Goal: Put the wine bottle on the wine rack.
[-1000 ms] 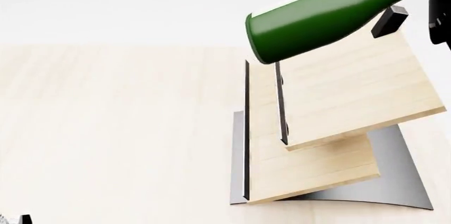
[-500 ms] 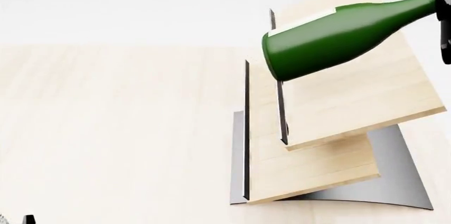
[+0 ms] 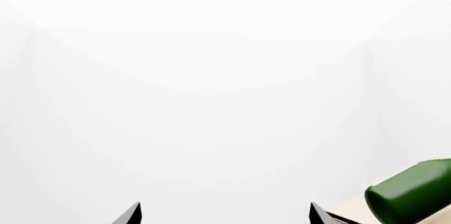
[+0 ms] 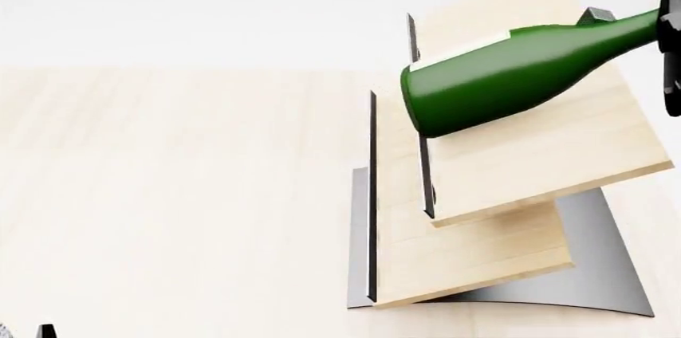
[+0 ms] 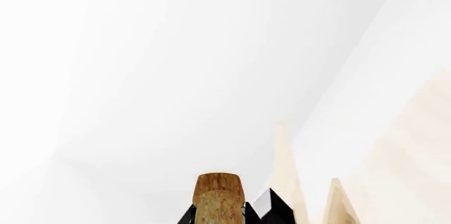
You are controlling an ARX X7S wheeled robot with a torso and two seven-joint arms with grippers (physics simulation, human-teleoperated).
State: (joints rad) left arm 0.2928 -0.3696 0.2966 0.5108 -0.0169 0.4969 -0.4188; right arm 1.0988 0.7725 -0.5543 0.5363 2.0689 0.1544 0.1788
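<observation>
The dark green wine bottle lies tilted over the upper board of the wine rack, base toward the left, neck up to the right. My right gripper at the right edge of the head view is shut on its neck. The right wrist view shows the cork top between the black fingers. The bottle's base also shows in the left wrist view. My left gripper is open and empty, only its fingertips showing. Whether the bottle touches the board I cannot tell.
The rack stands on a light wooden table, on a curved dark grey metal base, with a lower board under the upper one. A white wall lies behind. A bit of the left arm shows at the bottom left.
The bottle has moved down and to the right with my right gripper, from above the rack's left edge to low over the upper board. The left arm has barely moved.
</observation>
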